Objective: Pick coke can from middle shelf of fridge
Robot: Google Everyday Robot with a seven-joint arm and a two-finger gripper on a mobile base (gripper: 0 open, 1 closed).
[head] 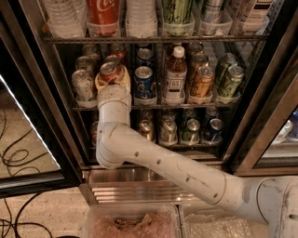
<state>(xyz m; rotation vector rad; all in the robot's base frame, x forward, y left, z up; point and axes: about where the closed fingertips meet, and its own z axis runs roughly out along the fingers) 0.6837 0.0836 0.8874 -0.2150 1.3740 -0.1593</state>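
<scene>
The coke can, red with a silver top, is lifted just off the front of the middle shelf of the fridge, in the second lane from the left. My gripper is reached into that lane from below. Its tan fingers hug both sides of the can, shut on it. The white wrist covers the can's lower body. More red cans queue behind it.
A blue Pepsi can and a white-capped brown bottle stand just right of the held can, and a pale can stands left. A big Coca-Cola can sits on the rack above. The open door is at left, with bins below.
</scene>
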